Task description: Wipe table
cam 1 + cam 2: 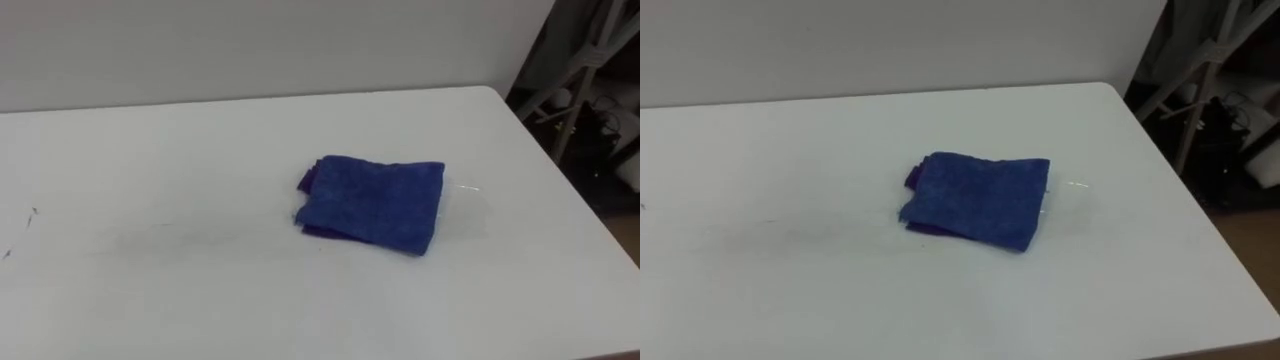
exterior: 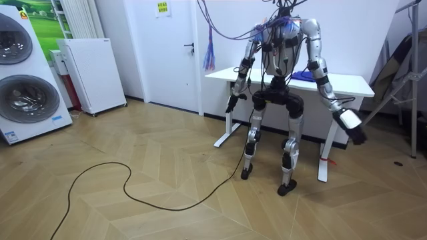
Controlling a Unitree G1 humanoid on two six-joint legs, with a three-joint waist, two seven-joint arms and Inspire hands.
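White table [image 1: 150, 300] top lies close under the robot's head. A folded blue cloth [image 1: 372, 203] lies flat on it, a bit right of the middle. Just beside the cloth's right edge is a shiny patch [image 1: 468, 196] that may be water. The robot stands at the table with both arms down. Its left hand [image 2: 231, 104] and right hand [image 2: 354, 128] hang lower than the table top, away from the cloth, and their fingers are open. A yellow sign [image 2: 162, 8] high up at the back is too small to read.

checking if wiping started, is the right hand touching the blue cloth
Apart. In the room view the right hand hangs below the table edge, while the blue cloth lies on top.
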